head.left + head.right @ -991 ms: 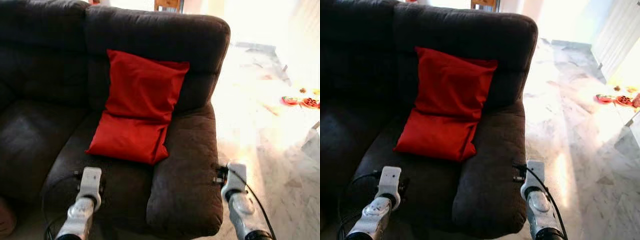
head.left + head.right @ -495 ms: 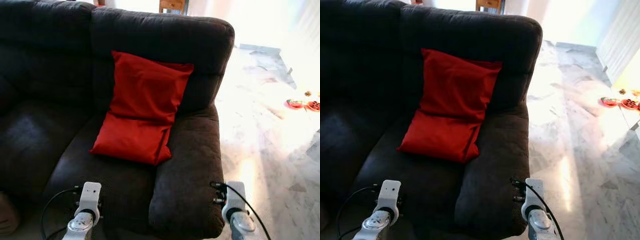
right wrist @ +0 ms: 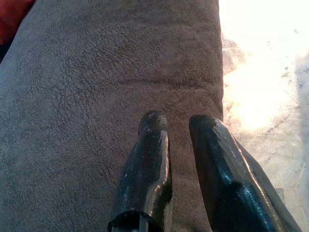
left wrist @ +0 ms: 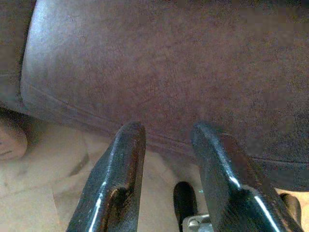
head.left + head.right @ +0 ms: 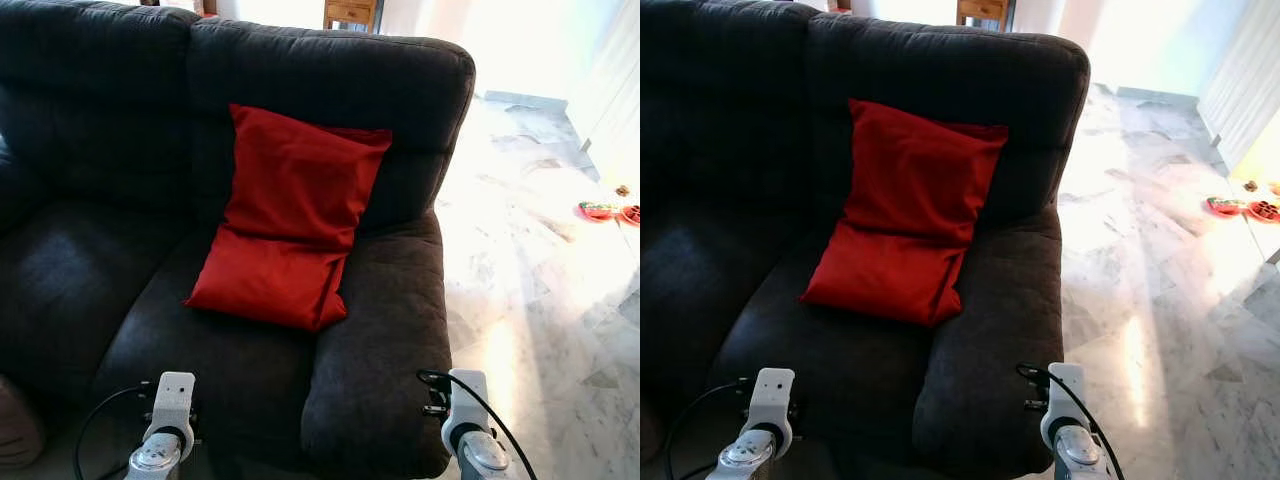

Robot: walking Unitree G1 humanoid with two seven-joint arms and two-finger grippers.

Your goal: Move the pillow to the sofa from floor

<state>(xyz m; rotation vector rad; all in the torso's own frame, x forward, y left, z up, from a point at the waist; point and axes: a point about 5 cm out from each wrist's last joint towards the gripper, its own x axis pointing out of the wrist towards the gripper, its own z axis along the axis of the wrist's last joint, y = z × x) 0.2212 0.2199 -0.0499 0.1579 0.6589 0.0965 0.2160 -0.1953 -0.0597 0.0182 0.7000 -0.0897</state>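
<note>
The red rectangular fabric pillow (image 5: 288, 232) already lies on the dark grey upholstered sofa (image 5: 90, 260), its upper half propped against the backrest and its lower half folded forward onto the seat cushion, just beside the padded right armrest (image 5: 385, 340). Nothing of the pillow touches the pale marble floor (image 5: 540, 290), so the placing itself looks done and the step in hand is, by my judgement, the retreat.

The left gripper (image 4: 164, 145) hangs low in front of the seat cushion's front edge, its two black fingers parted with a clear gap and nothing between them. The right gripper (image 3: 176, 126) sits over the front of the armrest, its fingers likewise slightly apart and empty. Both are well apart from the pillow.

To finish well, the arms should be drawn straight back and down, away from the cushion, with the fingers kept released so no fabric catches. The right fingers look very near the armrest cloth, so lifting clear before any turn would avoid dragging it. The pillow's fold looks settled; it is best left untouched, as a nudge could slide it toward the seat edge.
</note>
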